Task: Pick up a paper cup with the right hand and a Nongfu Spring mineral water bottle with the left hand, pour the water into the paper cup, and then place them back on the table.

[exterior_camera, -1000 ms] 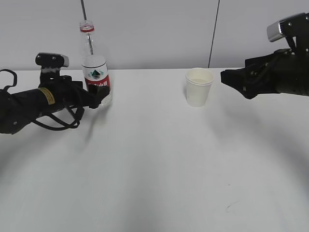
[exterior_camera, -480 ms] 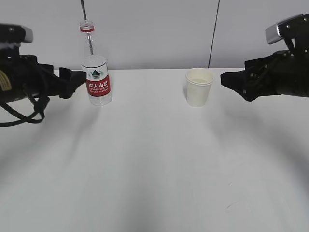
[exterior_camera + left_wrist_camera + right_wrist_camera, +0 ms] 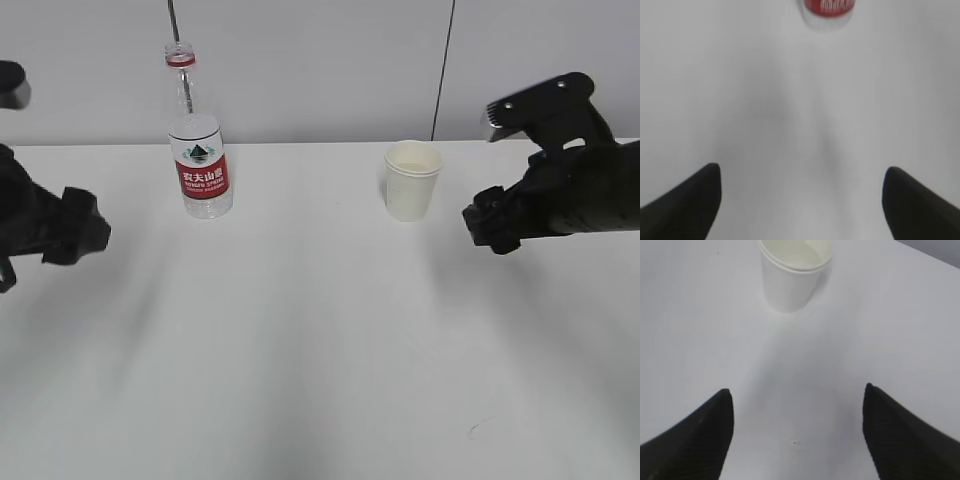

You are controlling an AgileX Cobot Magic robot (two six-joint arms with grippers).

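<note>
The Nongfu Spring bottle [image 3: 199,150], clear with a red label, stands upright and uncapped at the back left of the white table [image 3: 320,330]; its red label shows at the top edge of the left wrist view [image 3: 829,6]. The cream paper cup [image 3: 412,180] stands upright at the back right, and in the right wrist view [image 3: 794,271]. My left gripper [image 3: 85,235] is open and empty, well left of and nearer than the bottle; its fingertips [image 3: 700,192] stand wide apart. My right gripper [image 3: 482,225] is open and empty, right of the cup and nearer than it.
A grey wall runs behind the table, with a thin dark cable [image 3: 443,60] hanging down behind the cup. A small dark scuff [image 3: 478,428] marks the tabletop at the front right.
My left gripper has drawn back from the bottle to the left and nearer. My right gripper has moved down and nearer, away from the cup. Bottle and cup have not moved.
</note>
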